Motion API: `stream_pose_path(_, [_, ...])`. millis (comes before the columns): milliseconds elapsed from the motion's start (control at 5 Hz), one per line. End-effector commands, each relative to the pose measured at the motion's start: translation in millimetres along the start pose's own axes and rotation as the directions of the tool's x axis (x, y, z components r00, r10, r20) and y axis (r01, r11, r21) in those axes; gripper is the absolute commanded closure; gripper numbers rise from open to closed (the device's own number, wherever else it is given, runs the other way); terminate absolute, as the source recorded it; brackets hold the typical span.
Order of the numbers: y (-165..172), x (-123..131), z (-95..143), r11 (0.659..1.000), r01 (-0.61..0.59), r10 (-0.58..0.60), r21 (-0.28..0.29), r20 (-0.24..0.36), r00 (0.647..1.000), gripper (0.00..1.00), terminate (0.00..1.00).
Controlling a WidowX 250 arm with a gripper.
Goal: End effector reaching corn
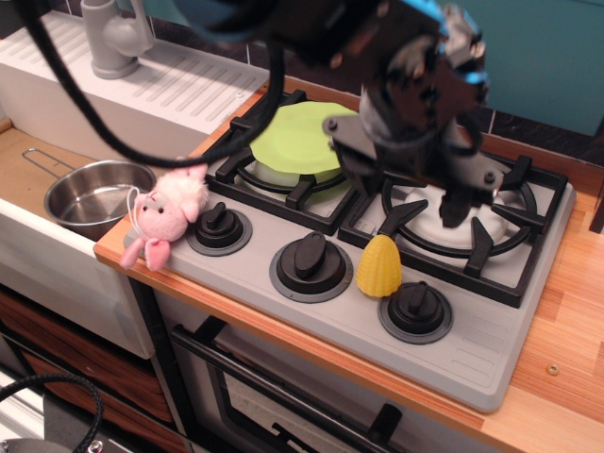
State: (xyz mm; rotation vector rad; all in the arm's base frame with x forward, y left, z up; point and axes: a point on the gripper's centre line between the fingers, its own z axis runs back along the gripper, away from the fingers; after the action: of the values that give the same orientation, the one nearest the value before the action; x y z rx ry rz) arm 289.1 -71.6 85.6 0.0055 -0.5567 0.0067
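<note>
The yellow ribbed toy corn stands upright on the grey stove front, between the middle knob and the right knob. My bulky black gripper hangs over the right burner, just behind and above the corn, apart from it. Its two narrow fingers point down, spread wide and empty.
A lime-green plate lies on the left burner. A pink plush toy sits at the stove's left edge by the left knob. A steel pot is in the sink at left. A grey faucet stands behind.
</note>
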Motion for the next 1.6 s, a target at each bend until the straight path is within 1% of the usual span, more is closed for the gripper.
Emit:
stream_pose_path(0, [-5.1,-4.5,-18.8,0.999,-0.007,0.009,-0.031,0.086,0.996,0.00,0.00])
stream_pose_path(200, [-6.3,-9.3,-19.1,1.000,-0.011,0.013,-0.023,0.094,0.995,0.00,0.00])
stream_pose_path(400, [-8.9,-15.1,-14.4,1.000,-0.025,0.025,-0.008,0.096,0.995,0.00,0.00])
stream_pose_path(600, [-5.3,-20.0,-4.7,1.000,-0.009,0.007,0.026,0.083,0.996,0.00,0.00])
stream_pose_path(800, [-5.0,-23.1,-9.0,1.000,-0.018,0.016,0.018,0.091,0.996,0.00,0.00])
stream_pose_path(1000, [-1.0,-23.3,-22.3,1.000,-0.016,0.016,-0.001,0.112,0.994,0.00,0.00])
stream_pose_path(1200, [5.2,-22.4,-34.3,1.000,-0.002,0.002,-0.001,0.134,0.991,0.00,0.00])
stream_pose_path(1400, [10.8,-25.7,-40.1,1.000,0.015,-0.014,-0.004,0.146,0.989,0.00,0.00])
